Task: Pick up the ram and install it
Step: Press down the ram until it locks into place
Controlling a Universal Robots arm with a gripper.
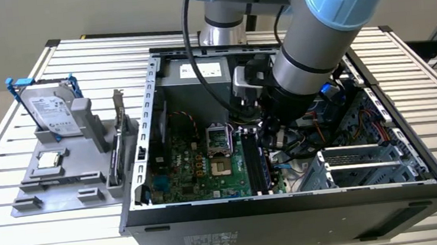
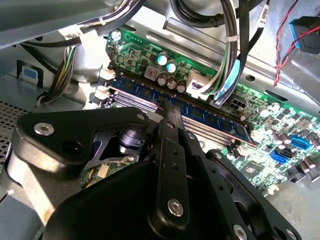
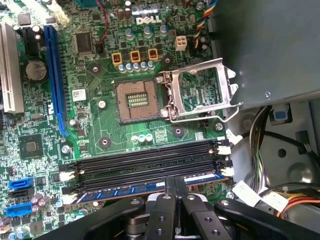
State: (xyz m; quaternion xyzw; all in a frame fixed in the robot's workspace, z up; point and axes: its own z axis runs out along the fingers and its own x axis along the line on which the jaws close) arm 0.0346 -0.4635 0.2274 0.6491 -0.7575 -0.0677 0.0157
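ram (image 3: 145, 188) pinched edge-on in gripper (image 3: 174, 186), at the mobo slot.
exterior view: gripper (image 1: 261, 132) down inside pc case (image 1: 289, 202). both wrist views: jaws clamped on ram (image 2: 200, 112) nearer one end, stick running out both sides, lying along outermost slot beside empty slots (image 3: 145, 165).

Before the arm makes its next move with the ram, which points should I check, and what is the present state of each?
1. The ram stands in a memory slot on the motherboard: ok.
2. Tool is centred on the ram's length: not ok, it is nearer one end.
3. Ram fully seated, with both end latches closed: cannot tell.
4. Neighbouring slots are free: ok.
5. Cables keep away from the ram: not ok, one bundle hangs near one end in the second wrist view.
6. CPU socket lever is apart from the tool: ok.
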